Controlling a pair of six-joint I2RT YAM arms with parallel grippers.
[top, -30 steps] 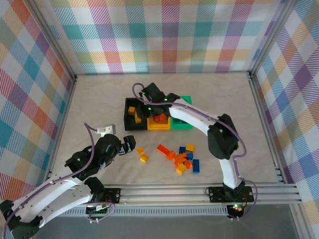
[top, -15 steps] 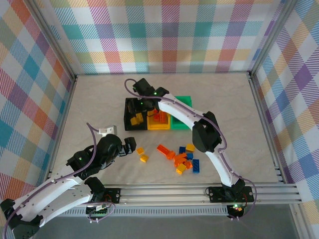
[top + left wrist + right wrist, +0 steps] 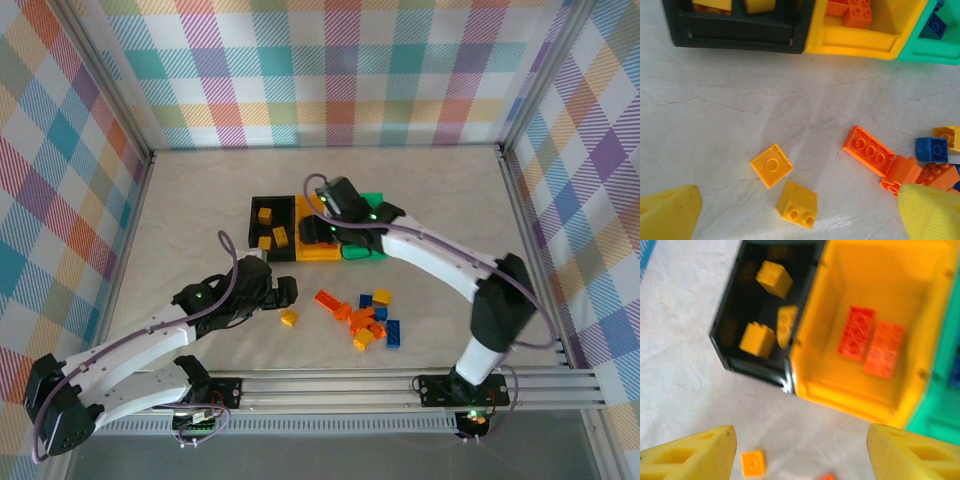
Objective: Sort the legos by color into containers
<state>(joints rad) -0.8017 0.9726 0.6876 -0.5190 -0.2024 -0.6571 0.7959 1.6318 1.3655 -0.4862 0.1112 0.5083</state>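
Three joined containers stand mid-table: a black bin (image 3: pixel 256 215) with three yellow legos (image 3: pixel 773 277), a yellow-orange bin (image 3: pixel 318 250) with two orange legos (image 3: pixel 871 342), and a green bin (image 3: pixel 372 199) with blue legos (image 3: pixel 936 26). My right gripper (image 3: pixel 316 233) hovers open and empty over the near wall of the yellow-orange bin (image 3: pixel 840 392); its point in the wrist view is (image 3: pixel 801 440). My left gripper (image 3: pixel 285 293) is wide open above two loose yellow legos, a flat one (image 3: pixel 771 165) and a sloped one (image 3: pixel 797 204), and touches neither. Its wrist view places it (image 3: pixel 799 195) between both yellow pads.
A loose pile of orange, blue and yellow legos (image 3: pixel 370 325) lies right of the left gripper, with a long orange brick (image 3: pixel 870 150) nearest. The checked walls and metal frame rail (image 3: pixel 400 380) bound the table. Bare tabletop (image 3: pixel 180 220) lies left of the bins.
My right gripper opened and drew back from over the black bin toward the near side of the yellow-orange bin. My left gripper moved right, over the two loose yellow legos.
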